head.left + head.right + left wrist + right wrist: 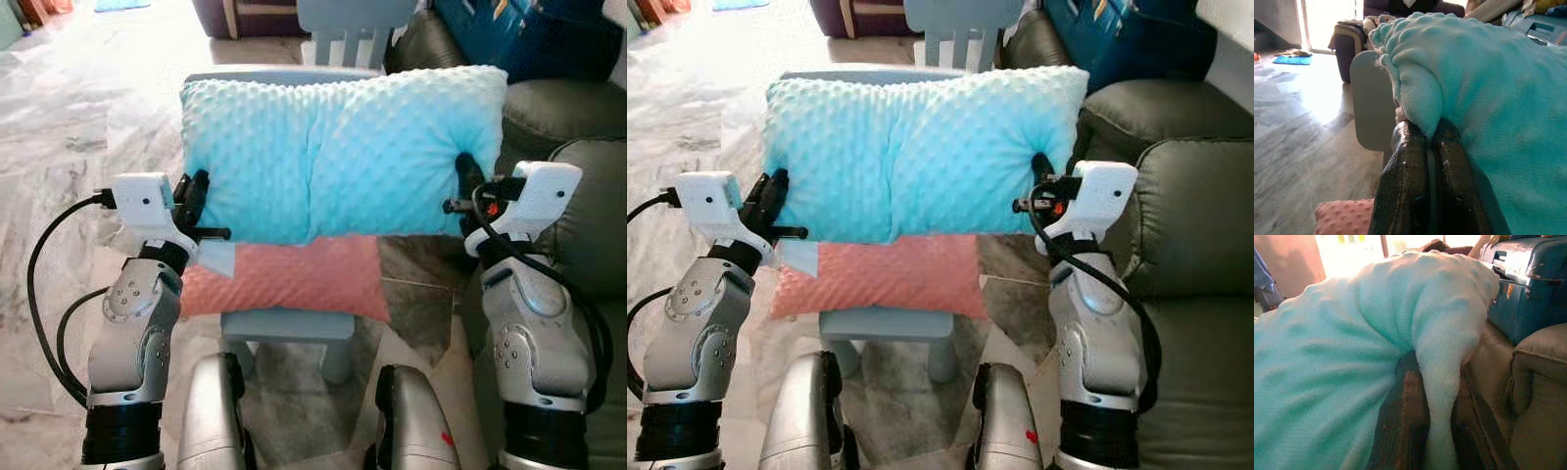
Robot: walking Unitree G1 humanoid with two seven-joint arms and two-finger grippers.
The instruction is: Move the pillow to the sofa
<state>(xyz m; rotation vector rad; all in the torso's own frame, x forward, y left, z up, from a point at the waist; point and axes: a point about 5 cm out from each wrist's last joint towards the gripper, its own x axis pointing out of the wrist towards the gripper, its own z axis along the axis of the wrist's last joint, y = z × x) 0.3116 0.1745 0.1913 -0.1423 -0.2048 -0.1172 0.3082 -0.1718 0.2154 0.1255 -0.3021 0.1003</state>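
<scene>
A light blue dotted pillow [338, 152] hangs in the air in front of me, held by both ends above a small grey chair [289, 323]. My left gripper [196, 201] is shut on the pillow's left edge, its black fingers [1415, 186] pinching a fold of the fabric. At the pillow's right edge my right gripper [468, 181] is shut too, with cloth squeezed between its fingers [1408, 421]. A dark grey-green sofa [578, 186] stands to my right, close beside the right arm.
A pink dotted pillow [284, 279] lies on the small grey chair's seat under the blue one. A second grey chair [348, 29] stands behind. A blue box [529, 34] rests on the sofa at the far right. Marble floor [69, 147] spreads to my left.
</scene>
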